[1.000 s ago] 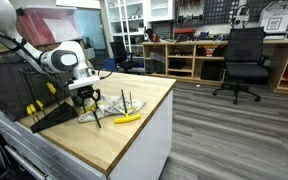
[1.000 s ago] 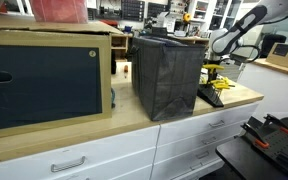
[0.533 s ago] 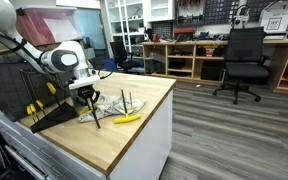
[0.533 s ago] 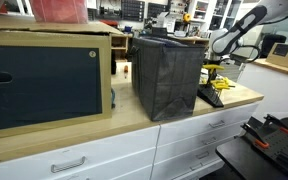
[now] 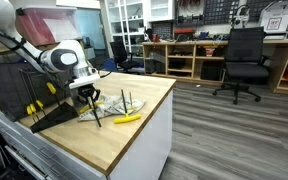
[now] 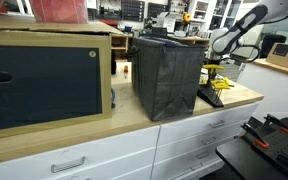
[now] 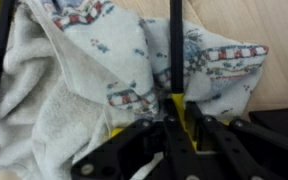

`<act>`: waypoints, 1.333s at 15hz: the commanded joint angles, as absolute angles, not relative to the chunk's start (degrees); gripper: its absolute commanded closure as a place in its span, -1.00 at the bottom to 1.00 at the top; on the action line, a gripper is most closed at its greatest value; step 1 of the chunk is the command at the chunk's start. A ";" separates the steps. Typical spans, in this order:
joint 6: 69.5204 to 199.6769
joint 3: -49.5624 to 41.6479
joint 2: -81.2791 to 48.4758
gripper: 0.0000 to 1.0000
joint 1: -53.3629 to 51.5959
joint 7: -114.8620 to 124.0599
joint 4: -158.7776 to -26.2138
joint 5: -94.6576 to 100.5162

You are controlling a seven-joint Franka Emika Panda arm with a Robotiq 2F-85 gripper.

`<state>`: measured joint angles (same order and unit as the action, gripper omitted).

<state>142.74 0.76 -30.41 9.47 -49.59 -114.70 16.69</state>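
Note:
My gripper (image 7: 176, 118) is shut on the yellow handle of a T-handle hex key, whose thin black shaft (image 7: 174, 45) points away over a crumpled white patterned towel (image 7: 79, 75). In an exterior view my gripper (image 5: 87, 96) hangs just over the towel (image 5: 112, 105) on the wooden counter (image 5: 134, 135). Other thin tools lie across the towel. Another yellow-handled tool (image 5: 127, 118) lies on the counter in front of the towel. In an exterior view the gripper (image 6: 224, 63) shows far off, behind a black bin.
A black slanted rack with yellow-handled tools (image 5: 39, 110) stands beside the towel. A tall black bin (image 6: 169, 75) and a cardboard box with a dark front (image 6: 44, 80) stand on the counter. An office chair (image 5: 246, 60) and shelves stand across the floor.

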 commanded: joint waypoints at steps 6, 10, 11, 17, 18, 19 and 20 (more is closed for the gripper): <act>149.32 4.73 -21.17 0.93 14.08 -55.49 -121.43 7.37; 152.47 4.57 -18.48 0.93 14.46 -57.19 -123.83 2.97; 152.05 3.93 -18.58 0.93 13.77 -56.40 -123.94 3.54; 149.74 -2.84 -21.12 0.93 9.60 -48.16 -124.17 12.34; 149.91 -5.15 -22.02 0.93 8.18 -44.32 -123.96 15.86; 149.26 -6.85 -23.03 0.93 7.16 -41.09 -123.51 18.86; 148.95 -8.55 -24.03 0.93 6.05 -37.38 -123.11 22.03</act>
<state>150.37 -3.90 -22.79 9.59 -45.53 -123.96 15.32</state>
